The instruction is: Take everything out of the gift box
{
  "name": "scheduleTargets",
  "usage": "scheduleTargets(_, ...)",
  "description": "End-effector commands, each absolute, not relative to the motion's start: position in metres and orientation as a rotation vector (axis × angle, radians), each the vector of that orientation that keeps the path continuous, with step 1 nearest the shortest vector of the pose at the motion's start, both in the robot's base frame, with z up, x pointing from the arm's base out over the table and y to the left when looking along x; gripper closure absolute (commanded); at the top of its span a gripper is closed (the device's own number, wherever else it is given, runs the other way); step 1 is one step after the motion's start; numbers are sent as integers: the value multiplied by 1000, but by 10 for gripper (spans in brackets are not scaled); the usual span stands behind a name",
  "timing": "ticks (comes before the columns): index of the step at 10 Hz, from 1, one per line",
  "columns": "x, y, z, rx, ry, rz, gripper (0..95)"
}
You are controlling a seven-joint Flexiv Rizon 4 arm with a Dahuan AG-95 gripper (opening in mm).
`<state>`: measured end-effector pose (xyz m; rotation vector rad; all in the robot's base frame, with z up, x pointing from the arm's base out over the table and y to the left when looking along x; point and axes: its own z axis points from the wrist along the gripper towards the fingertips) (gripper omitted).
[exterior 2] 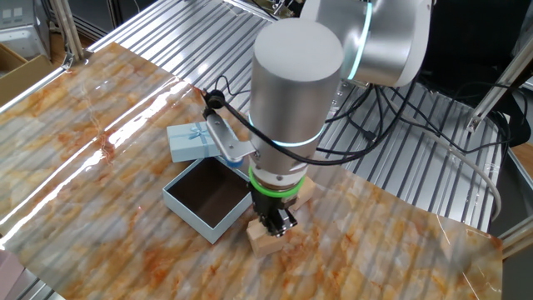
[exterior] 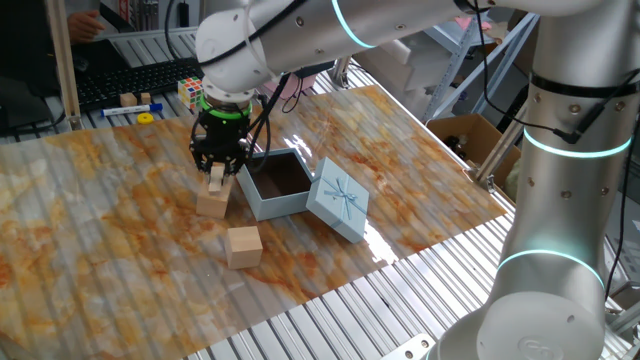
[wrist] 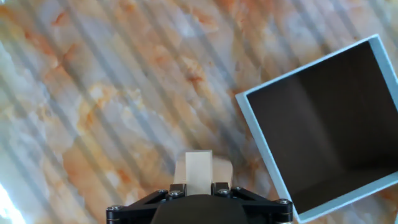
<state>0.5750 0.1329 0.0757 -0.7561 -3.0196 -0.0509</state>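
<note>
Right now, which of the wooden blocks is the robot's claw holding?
The small block pinched in the gripper, just above the block beside the gift box; another block lies alone nearer the table's edge.

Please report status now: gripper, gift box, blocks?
Gripper shut on wooden block, above second block. Gift box open, looks empty. Third block on table.

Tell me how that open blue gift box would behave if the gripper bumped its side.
The gift box looks like thin cardboard and its dark inside appears empty, so it's probably light and would slide on the glossy table. Its low, square shape suggests it wouldn't tip, though the walls might dent.
</note>
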Motion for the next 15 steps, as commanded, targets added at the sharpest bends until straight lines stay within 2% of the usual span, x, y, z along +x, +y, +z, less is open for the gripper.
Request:
scheduleTargets(1,568,135,72,-706,-3027,-62,950)
scheduleTargets(11,568,137,60,-617,-3053,-61,950)
scheduleTargets(14,570,137,59,-659,-3010,-40,380)
scheduleTargets(15,570,137,59,-662,-3003,-29,380)
